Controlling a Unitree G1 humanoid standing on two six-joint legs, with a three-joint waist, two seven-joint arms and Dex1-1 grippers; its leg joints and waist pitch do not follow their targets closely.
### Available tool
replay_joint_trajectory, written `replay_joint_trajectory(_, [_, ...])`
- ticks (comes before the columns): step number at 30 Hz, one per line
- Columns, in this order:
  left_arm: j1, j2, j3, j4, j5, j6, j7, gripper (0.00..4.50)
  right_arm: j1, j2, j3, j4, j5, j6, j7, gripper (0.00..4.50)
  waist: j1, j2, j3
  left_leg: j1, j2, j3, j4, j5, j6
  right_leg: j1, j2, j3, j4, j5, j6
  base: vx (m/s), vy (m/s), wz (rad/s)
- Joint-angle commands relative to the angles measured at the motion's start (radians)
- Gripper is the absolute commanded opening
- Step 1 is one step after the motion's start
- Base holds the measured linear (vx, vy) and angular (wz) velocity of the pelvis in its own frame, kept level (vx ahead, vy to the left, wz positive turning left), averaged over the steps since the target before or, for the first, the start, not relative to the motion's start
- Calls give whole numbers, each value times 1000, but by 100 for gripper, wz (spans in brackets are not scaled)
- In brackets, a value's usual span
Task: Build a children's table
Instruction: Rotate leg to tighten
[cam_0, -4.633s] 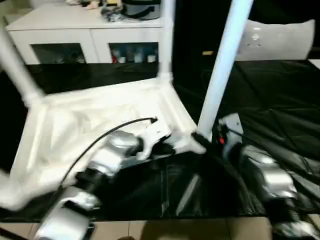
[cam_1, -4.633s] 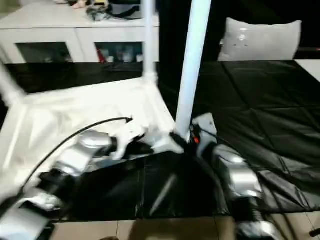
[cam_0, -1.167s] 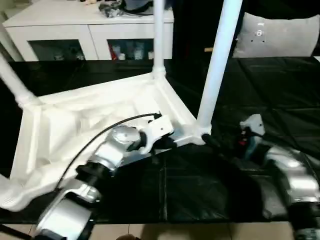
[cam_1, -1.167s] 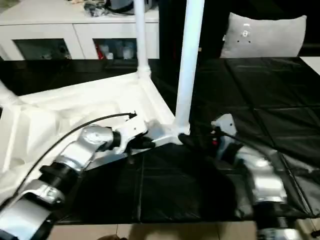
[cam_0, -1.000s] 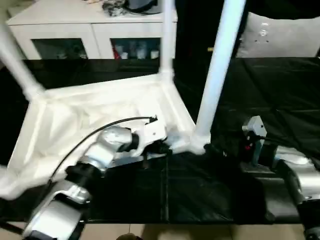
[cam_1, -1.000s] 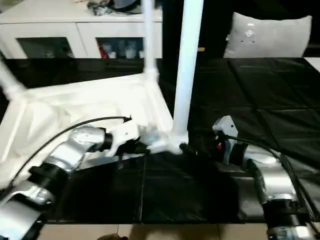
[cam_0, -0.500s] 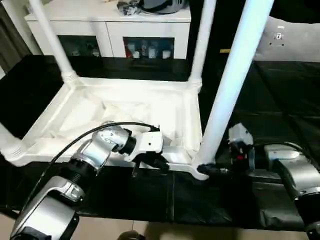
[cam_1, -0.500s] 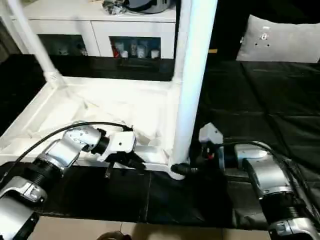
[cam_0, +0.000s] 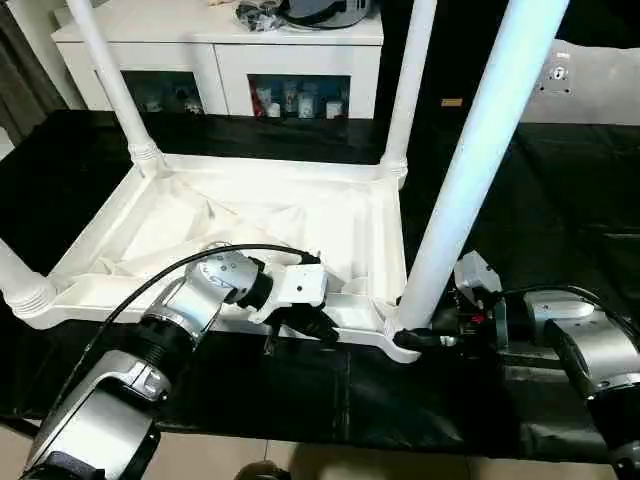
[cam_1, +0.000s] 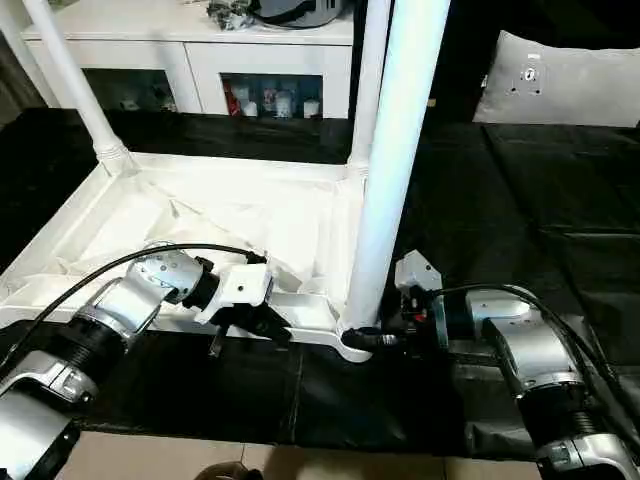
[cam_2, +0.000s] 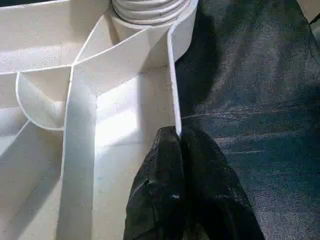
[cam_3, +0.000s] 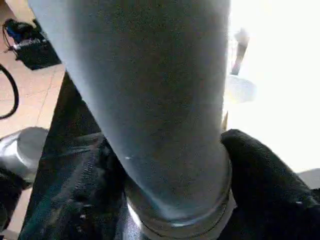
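The white children's table lies upside down on the black mat, its ribbed top (cam_0: 240, 215) facing up. Legs stand in its corner sockets: far left (cam_0: 110, 85), far right (cam_0: 410, 85), near right (cam_0: 480, 170), and a stub of the near left (cam_0: 15, 285). My left gripper (cam_0: 322, 330) is shut on the thin near rim (cam_2: 172, 90) of the top, its fingertips (cam_2: 167, 142) pinching the wall. My right gripper (cam_0: 418, 338) sits at the foot of the near right leg (cam_3: 150, 90). Its black fingers (cam_3: 265, 185) press on both sides just above the socket collar.
A white cabinet (cam_0: 215, 45) with clutter on top stands behind the mat. A grey cushion (cam_0: 590, 85) leans at the back right. Bare black mat (cam_0: 560, 200) stretches to the right of the table. The mat's front edge meets the floor (cam_0: 300, 460).
The table has swung and now lies straighter on the mat. My right gripper's fingers have drawn in around the foot of the near right leg. The left gripper stays pinched on the rim.
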Motion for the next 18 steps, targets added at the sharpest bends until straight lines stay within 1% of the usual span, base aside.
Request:
replay_joint_trajectory(1, [24, -11, -37, -3, 13, 26, -24, 0, 13, 21, -5, -44, 52, 36, 27, 268, -6, -20, -61, 19, 74, -25, -56, -91, 115, 41, -102, 51, -60, 2, -241, 0, 0, 0])
replay_joint_trajectory(2, [28, -14, -30, -9, 6, 37, -17, 0, 19, 30, -11, -53, 59, 44, 12, 266, -5, -21, -60, 18, 75, -25, -56, -92, 117, 41, -103, 51, -61, -6, -241, 0, 0, 0])
replay_joint_trajectory(3, [34, -23, -14, -22, -7, 75, 4, 0, 27, 49, -21, -68, 73, 73, -22, 264, -4, -18, -60, 19, 75, -25, -56, -96, 114, 39, -103, 50, -62, -21, -237, 0, 0, 0])
replay_joint_trajectory(4, [38, -40, 5, -29, -11, 117, 51, 0, 29, 72, -29, -75, 73, 97, -75, 263, -6, -19, -59, 19, 74, -26, -57, -100, 108, 39, -102, 50, -64, -34, -235, 0, 0, 0])
replay_joint_trajectory(5, [38, -40, 5, -29, -11, 117, 51, 0, 29, 72, -29, -75, 73, 97, -75, 263, -8, -18, -58, 21, 76, -26, -60, -102, 103, 38, -101, 51, -64, -39, -234, 0, 0, 0])
replay_joint_trajectory(6, [39, -53, 18, -34, -12, 147, 85, 0, 30, 89, -35, -80, 73, 116, -113, 262, -9, -18, -56, 19, 75, -26, -60, -108, 100, 37, -102, 51, -66, -52, -235, 0, 0, 0])
replay_joint_trajectory(7, [41, -65, 28, -36, -13, 169, 117, 0, 27, 104, -40, -78, 67, 134, -155, 262, -14, -18, -53, 21, 73, -25, -63, -132, 84, 35, -101, 51, -71, -96, -233, 0, 0, 0])
replay_joint_trajectory(8, [42, -77, 36, -39, -10, 187, 147, 0, 21, 123, -47, -68, 51, 144, -209, 262, -19, -18, -51, 24, 72, -25, -66, -164, 67, 35, -103, 52, -80, -163, -221, 0, 0, 0])
replay_joint_trajectory(9, [42, -97, 47, -42, -4, 224, 200, 0, 7, 155, -61, -46, 25, 140, -293, 262, -20, -18, -49, 25, 71, -26, -68, -178, 58, 34, -105, 52, -83, -199, -213, 0, 0, 0])
replay_joint_trajectory(10, [41, -117, 58, -45, 2, 263, 251, 0, -8, 188, -78, -21, 4, 136, -377, 262, -26, -22, -44, 27, 70, -27, -72, -208, 37, 30, -106, 53, -93, -271, -196, 0, 0, 0])
replay_joint_trajectory(11, [40, -131, 66, -48, 7, 292, 288, 0, -17, 210, -92, -6, -11, 135, -434, 262, -36, -20, -41, 27, 68, -31, -78, -231, 13, 31, -107, 53, -94, -327, -183, 0, 0, 0])
replay_joint_trajectory(12, [34, -156, 79, -44, 14, 332, 348, 0, -30, 237, -103, 16, -34, 137, -509, 261, -50, -19, -38, 29, 68, -34, -82, -265, -6, 29, -105, 51, -98, -371, -172, 0, 0, 0])
replay_joint_trajectory(13, [29, -180, 91, -43, 20, 368, 398, 0, -38, 259, -112, 27, -49, 144, -568, 261, -56, -19, -36, 31, 66, -36, -83, -283, -9, 29, -106, 50, -103, -393, -166, 0, 0, 0])
replay_joint_trajectory(14, [24, -200, 101, -41, 25, 397, 439, 0, -45, 278, -120, 36, -61, 150, -619, 261, -63, -19, -35, 36, 66, -35, -84, -299, -13, 27, -106, 53, -109, -406, -160, 0, 0, 0])
replay_joint_trajectory(15, [18, -222, 112, -39, 31, 424, 481, 0, -54, 297, -128, 47, -72, 146, -669, 261, -68, -21, -35, 36, 66, -35, -84, -303, -15, 28, -106, 54, -109, -406, -159, 0, 0, 0])
replay_joint_trajectory(16, [12, -240, 117, -35, 39, 439, 517, 0, -59, 313, -135, 60, -82, 120, -707, 261, -75, -20, -34, 34, 63, -36, -85, -310, -15, 30, -105, 54, -111, -414, -158, 0, 0, 0])
replay_joint_trajectory(17, [10, -251, 117, -35, 43, 444, 532, 0, -61, 320, -136, 66, -86, 103, -718, 261, -76, -21, -38, 36, 62, -34, -82, -302, -10, 29, -107, 56, -114, -406, -154, 0, 0, 0])
replay_joint_trajectory(18, [10, -258, 115, -39, 46, 444, 537, 0, -61, 325, -138, 68, -84, 94, -718, 295, -75, -22, -40, 32, 61, -33, -81, -274, 3, 32, -106, 58, -113, -364, -156, 0, 0, 0])
